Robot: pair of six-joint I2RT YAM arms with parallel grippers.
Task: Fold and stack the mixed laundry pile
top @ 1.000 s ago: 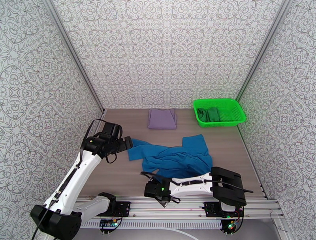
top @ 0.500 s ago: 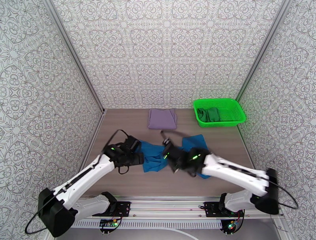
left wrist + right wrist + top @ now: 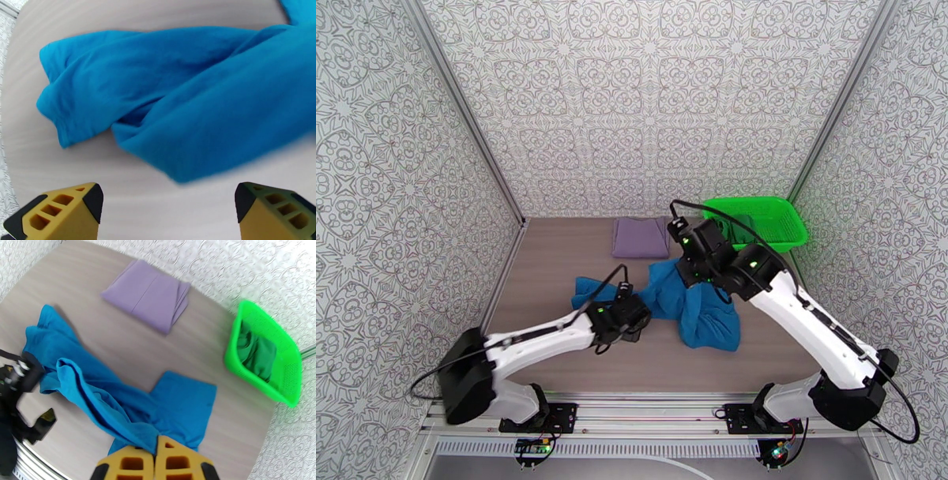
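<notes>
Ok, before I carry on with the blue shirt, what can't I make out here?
Top view: the right claw, shut on the blue shirt, has its tips hidden under its own wrist.
Top view: the dark green garment in the basket is partly covered by the right arm.
Left wrist view: the shirt's near hem is blurred, and its right side is cut off by the edge.

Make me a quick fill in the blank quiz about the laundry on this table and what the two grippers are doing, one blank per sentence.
1. The right gripper is shut on the ____ shirt.
2. The left gripper hovers over the table with its jaws ____.
3. The lavender garment lies neatly ____ at the far side of the table.
4. The basket holds the dark ____ garment.

Missing words: blue; open; folded; green.
</notes>
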